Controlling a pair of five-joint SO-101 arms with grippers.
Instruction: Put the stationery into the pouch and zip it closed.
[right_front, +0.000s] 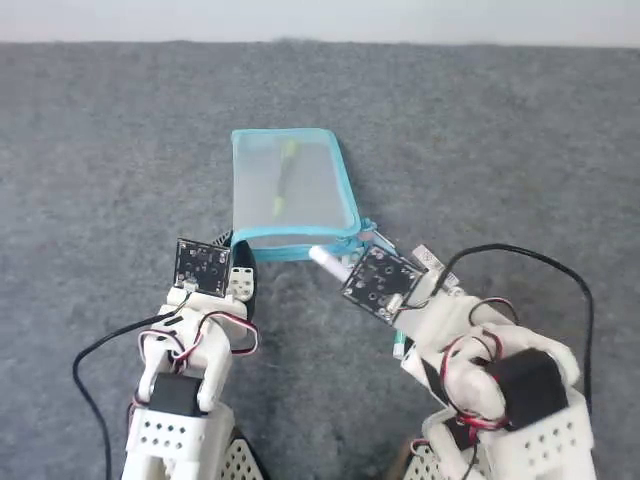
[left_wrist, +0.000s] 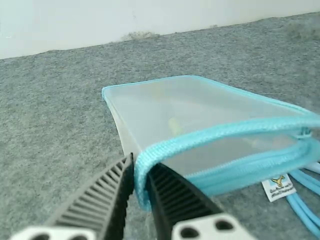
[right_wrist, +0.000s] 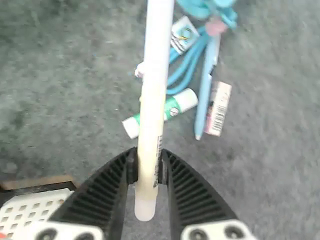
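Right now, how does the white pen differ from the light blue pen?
The white pen is clamped in the right pincer, off the carpet; the light blue pen lies loose on the carpet. No tag shows on the white pen; the light blue pen has a barcode tag beside it. Both are slender pens.

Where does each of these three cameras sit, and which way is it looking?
High view: fixed above the table, looking down on left arm, right arm and pouch.
Left wrist view: on the left wrist, looking along the left pincer, shut on the pouch's edge.
Right wrist view: on the right wrist, looking along the right pincer, shut on a white pen.
Shared: pouch, in high and left wrist views.
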